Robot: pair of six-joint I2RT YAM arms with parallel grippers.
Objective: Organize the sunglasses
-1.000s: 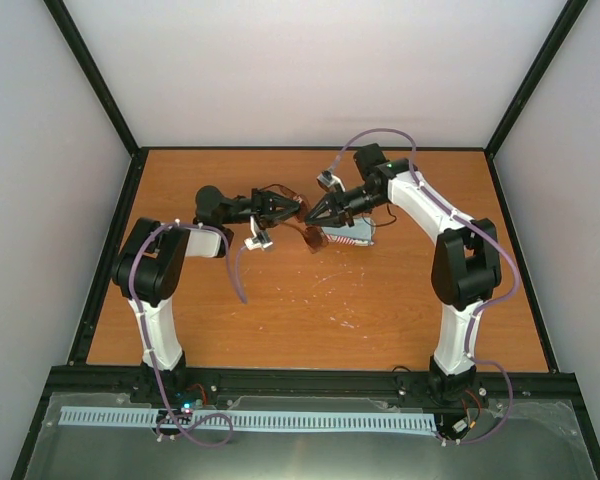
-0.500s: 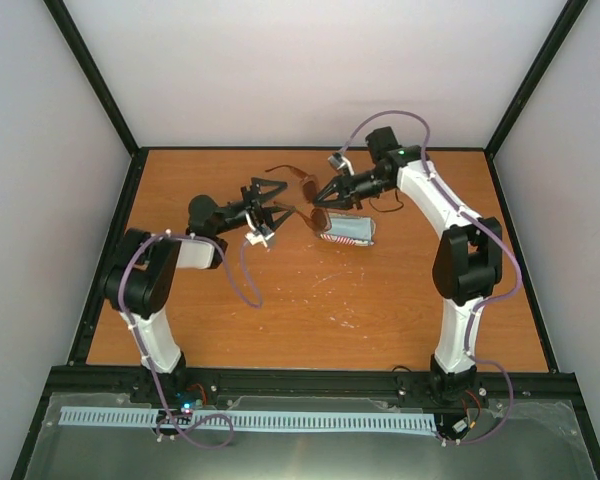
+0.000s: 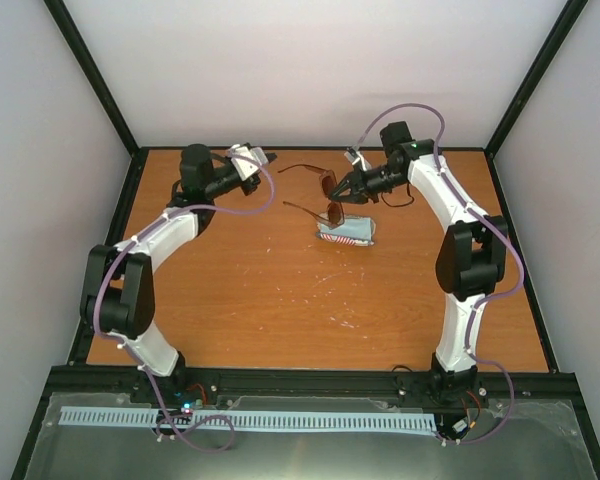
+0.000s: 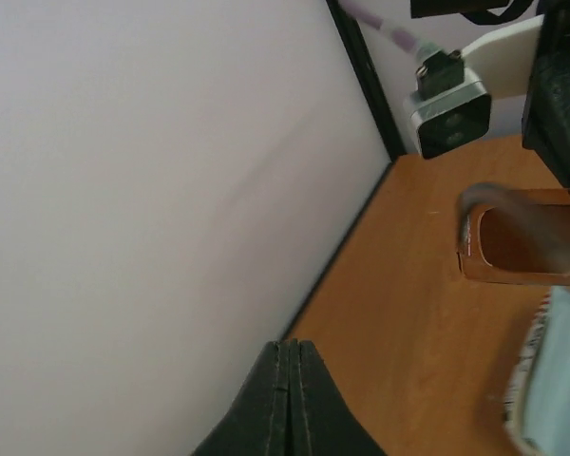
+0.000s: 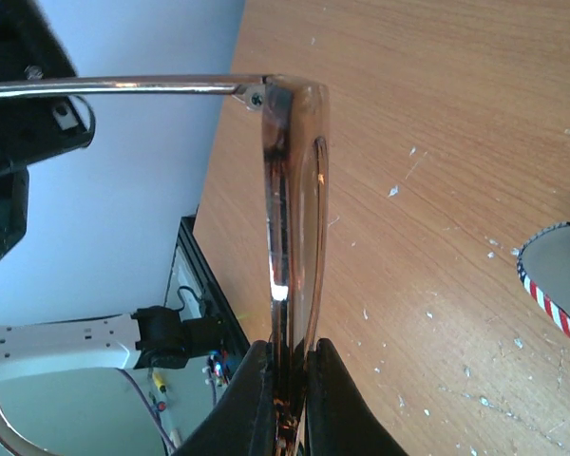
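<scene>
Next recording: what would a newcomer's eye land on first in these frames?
The sunglasses, temple arms spread open, are held above the far centre of the table, pinched at the frame front by the right gripper. The left gripper sits near the back wall just left of centre, shut on nothing. Beside the glasses, a flag-patterned case with a light blue cloth lies on the table.

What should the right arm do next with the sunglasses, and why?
Probably keep holding the sunglasses up so the left tool can fold the temples. The right tool is shut on their front, temples splayed open, held up near the case; the left tool is shut and close to the temple tips.
</scene>
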